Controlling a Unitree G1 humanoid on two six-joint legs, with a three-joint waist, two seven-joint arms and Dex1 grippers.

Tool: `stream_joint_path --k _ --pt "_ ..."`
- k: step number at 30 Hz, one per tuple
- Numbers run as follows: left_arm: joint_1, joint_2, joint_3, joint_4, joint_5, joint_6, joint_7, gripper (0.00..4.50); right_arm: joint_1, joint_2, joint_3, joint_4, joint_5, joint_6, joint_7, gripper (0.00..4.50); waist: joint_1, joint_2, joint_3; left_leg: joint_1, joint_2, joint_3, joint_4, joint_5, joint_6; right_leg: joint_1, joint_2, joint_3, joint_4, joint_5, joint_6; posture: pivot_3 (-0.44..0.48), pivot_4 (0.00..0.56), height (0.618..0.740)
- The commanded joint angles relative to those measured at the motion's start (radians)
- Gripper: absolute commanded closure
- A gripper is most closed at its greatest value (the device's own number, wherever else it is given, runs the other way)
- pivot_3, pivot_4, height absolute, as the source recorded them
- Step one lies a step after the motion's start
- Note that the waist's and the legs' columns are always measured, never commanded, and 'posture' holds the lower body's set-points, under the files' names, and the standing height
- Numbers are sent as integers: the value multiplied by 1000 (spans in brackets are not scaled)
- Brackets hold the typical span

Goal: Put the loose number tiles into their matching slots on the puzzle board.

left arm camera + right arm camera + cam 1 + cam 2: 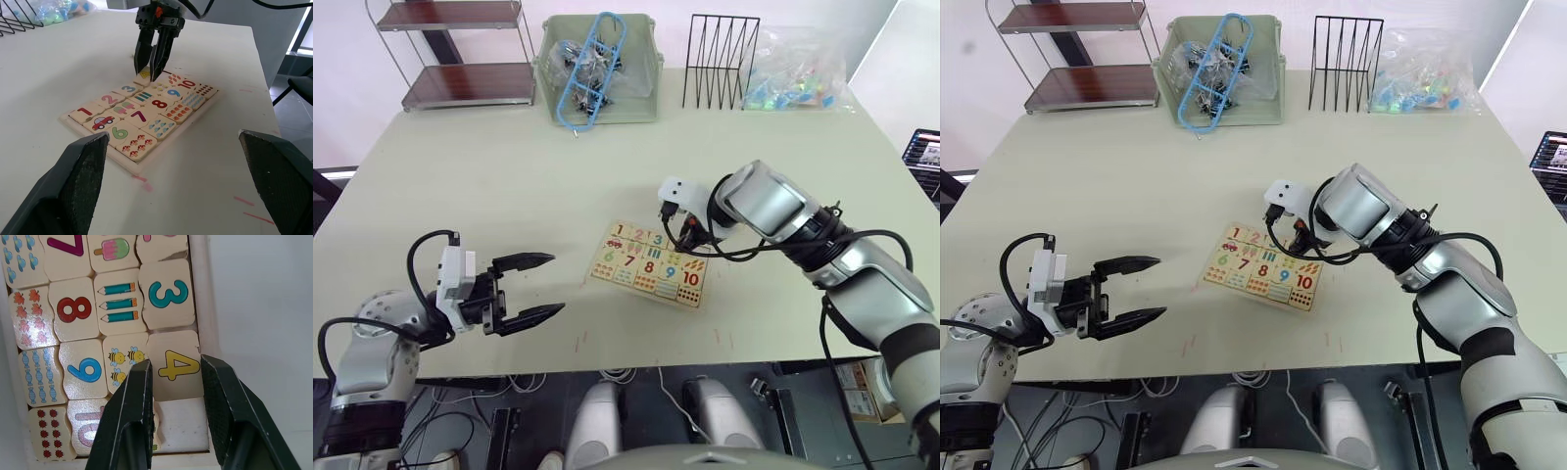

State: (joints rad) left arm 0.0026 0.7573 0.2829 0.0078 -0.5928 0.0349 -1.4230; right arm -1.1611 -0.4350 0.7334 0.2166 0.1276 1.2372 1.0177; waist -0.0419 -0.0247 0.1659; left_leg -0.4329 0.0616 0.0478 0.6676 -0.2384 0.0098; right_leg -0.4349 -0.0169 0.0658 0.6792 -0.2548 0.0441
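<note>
Diagonally laid, the flat light-wood puzzle board (650, 265) is met by the right gripper (176, 369), whose fingers straddle the yellow "4" tile (176, 364); the left gripper (530, 290) is held wide open, empty.

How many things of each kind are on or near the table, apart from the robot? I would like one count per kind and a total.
puzzle board: 1
green bin: 1
black wire rack: 1
clear bag: 1
two-tier shelf: 1
blue wire rack: 1
Total: 6
</note>
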Motion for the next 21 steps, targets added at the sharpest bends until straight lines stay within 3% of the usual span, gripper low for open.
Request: stream_joint_path --k 1,19,21 --pt "2 14 26 -26 -19 -8 -9 0 -7 -8 -4 -19 -4 -12 0 3647 0 0 0 0 0 0 0 0 0 0 0 0 0 0 0 0 150 740" --pt "1 15 24 -26 -18 -5 -8 0 -6 0 -8 -1 -12 -55 2 3647 0 0 0 0 0 0 0 0 0 0 0 0 0 0 0 0 150 740" --pt "2 15 24 -27 -19 -4 -9 0 -5 -1 -8 -4 -12 -54 3 2628 0 0 0 0 0 0 0 0 0 0 0 0 0 0 0 0 150 740"
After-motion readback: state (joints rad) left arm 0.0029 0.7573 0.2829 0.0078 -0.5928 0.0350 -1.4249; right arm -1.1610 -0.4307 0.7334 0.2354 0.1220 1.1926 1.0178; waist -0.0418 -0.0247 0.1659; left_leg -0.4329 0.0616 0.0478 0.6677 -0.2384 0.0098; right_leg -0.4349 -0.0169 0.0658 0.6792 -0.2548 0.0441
